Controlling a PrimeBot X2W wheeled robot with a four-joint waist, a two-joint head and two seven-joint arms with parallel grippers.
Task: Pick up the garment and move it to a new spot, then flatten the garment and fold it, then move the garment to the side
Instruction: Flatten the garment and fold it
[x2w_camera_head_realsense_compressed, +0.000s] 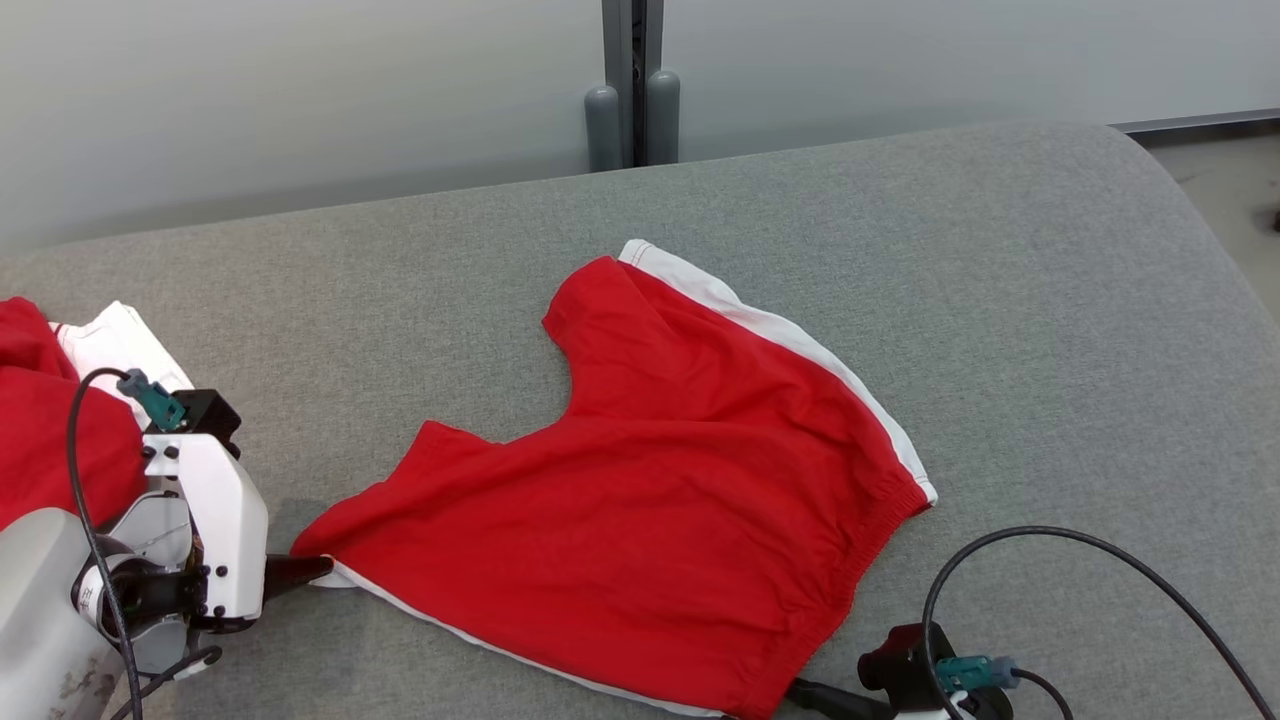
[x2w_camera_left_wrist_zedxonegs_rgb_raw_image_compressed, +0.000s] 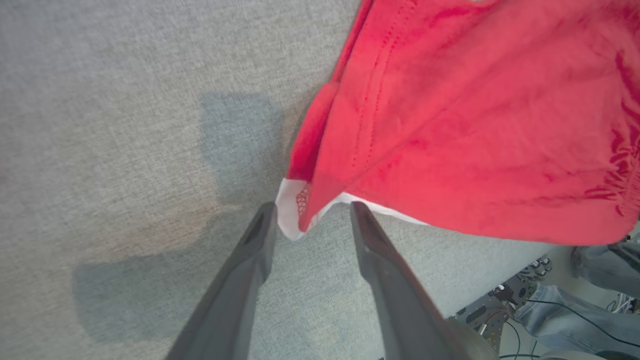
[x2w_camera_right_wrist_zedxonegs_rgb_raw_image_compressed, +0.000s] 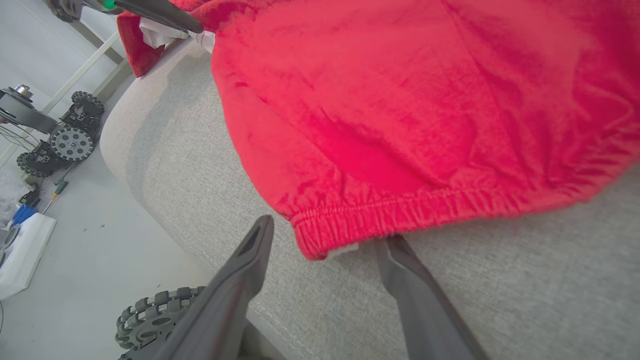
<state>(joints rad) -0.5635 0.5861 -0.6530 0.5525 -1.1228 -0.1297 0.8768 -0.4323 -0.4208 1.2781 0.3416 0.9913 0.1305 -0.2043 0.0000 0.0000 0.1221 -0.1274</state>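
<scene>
The garment (x2w_camera_head_realsense_compressed: 640, 500) is a pair of red shorts with white trim, lying spread on the grey cushion (x2w_camera_head_realsense_compressed: 900, 250). My left gripper (x2w_camera_head_realsense_compressed: 312, 570) lies at the lower left, fingers pointing right at the leg hem. In the left wrist view it (x2w_camera_left_wrist_zedxonegs_rgb_raw_image_compressed: 310, 212) is open, its fingertips on either side of the white-edged hem corner (x2w_camera_left_wrist_zedxonegs_rgb_raw_image_compressed: 295, 215). My right gripper (x2w_camera_head_realsense_compressed: 815, 695) sits at the bottom edge by the waistband. In the right wrist view it (x2w_camera_right_wrist_zedxonegs_rgb_raw_image_compressed: 327, 231) is open, straddling the elastic waistband corner (x2w_camera_right_wrist_zedxonegs_rgb_raw_image_compressed: 320, 240).
Another red and white garment (x2w_camera_head_realsense_compressed: 40, 420) is heaped at the cushion's left edge. A grey wall with a post (x2w_camera_head_realsense_compressed: 632, 90) stands behind. The cushion's rounded front edge drops to the floor (x2w_camera_right_wrist_zedxonegs_rgb_raw_image_compressed: 90, 250), where wheeled bases (x2w_camera_right_wrist_zedxonegs_rgb_raw_image_compressed: 70, 140) stand. A black cable (x2w_camera_head_realsense_compressed: 1100, 545) loops at the lower right.
</scene>
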